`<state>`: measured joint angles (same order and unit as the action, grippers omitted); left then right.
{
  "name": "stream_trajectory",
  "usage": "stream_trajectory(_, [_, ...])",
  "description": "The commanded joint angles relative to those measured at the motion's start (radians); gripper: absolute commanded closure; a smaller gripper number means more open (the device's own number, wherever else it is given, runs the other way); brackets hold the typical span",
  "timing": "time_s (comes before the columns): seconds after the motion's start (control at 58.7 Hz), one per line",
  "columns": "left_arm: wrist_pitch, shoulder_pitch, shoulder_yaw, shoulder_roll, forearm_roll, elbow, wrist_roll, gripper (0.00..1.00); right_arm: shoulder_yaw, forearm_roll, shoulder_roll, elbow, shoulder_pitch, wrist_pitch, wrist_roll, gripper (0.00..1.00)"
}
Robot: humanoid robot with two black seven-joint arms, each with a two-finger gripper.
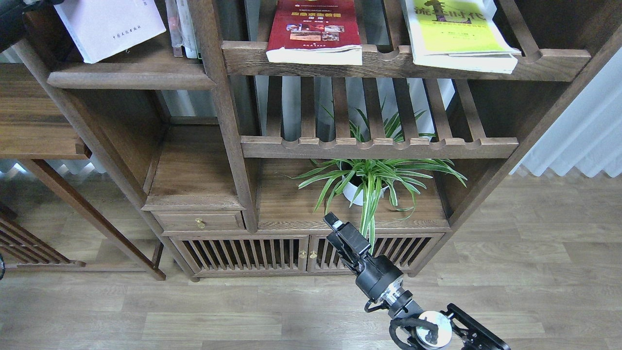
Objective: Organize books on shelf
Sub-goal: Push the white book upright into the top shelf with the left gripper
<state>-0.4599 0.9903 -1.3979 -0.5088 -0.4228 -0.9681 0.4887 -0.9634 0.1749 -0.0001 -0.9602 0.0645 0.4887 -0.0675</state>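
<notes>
The white book (pixel 109 26) is held tilted in my left gripper at the dark-brown plank shelf (pixel 131 74) at the top left, its corner over the front edge. The dark red book (pixel 313 29) and the lime-green book (pixel 457 31) lie on the upper slatted rack (pixel 384 63), both hanging over its front rail. A dark part of my left arm (pixel 12 22) shows in the top left corner, next to the white book; its fingers are hidden. My right gripper (pixel 334 223) hangs low in front of the cabinet, holding nothing, its fingers too dark to tell apart.
A few thin books (pixel 182 26) stand upright at the right end of the plank shelf. A spider plant (pixel 369 180) in a white pot stands just behind my right gripper. A second slatted rack (pixel 379 146), a drawer (pixel 199 221) and slatted doors (pixel 243 253) sit lower down.
</notes>
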Motion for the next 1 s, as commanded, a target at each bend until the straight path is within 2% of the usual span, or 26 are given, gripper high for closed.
stream_trajectory(0.0, [-0.005,0.036,0.03,0.006,-0.011,0.032,0.0,0.95,0.0,0.002,-0.001,-0.003,-0.002,0.0,0.0,0.02])
stream_trajectory(0.238, [-0.003,0.108,0.082,0.01,-0.036,0.104,0.0,0.95,-0.001,0.002,-0.001,-0.011,-0.005,0.0,0.0,0.02])
stream_trajectory(0.596, [-0.003,0.199,0.102,0.082,-0.077,0.229,0.0,0.96,-0.001,0.002,0.0,-0.02,-0.008,0.0,0.0,0.02])
stream_trajectory(0.987, [0.003,0.326,0.212,0.138,-0.093,0.387,0.0,0.96,-0.001,0.002,0.0,-0.031,-0.014,0.0,0.006,0.02])
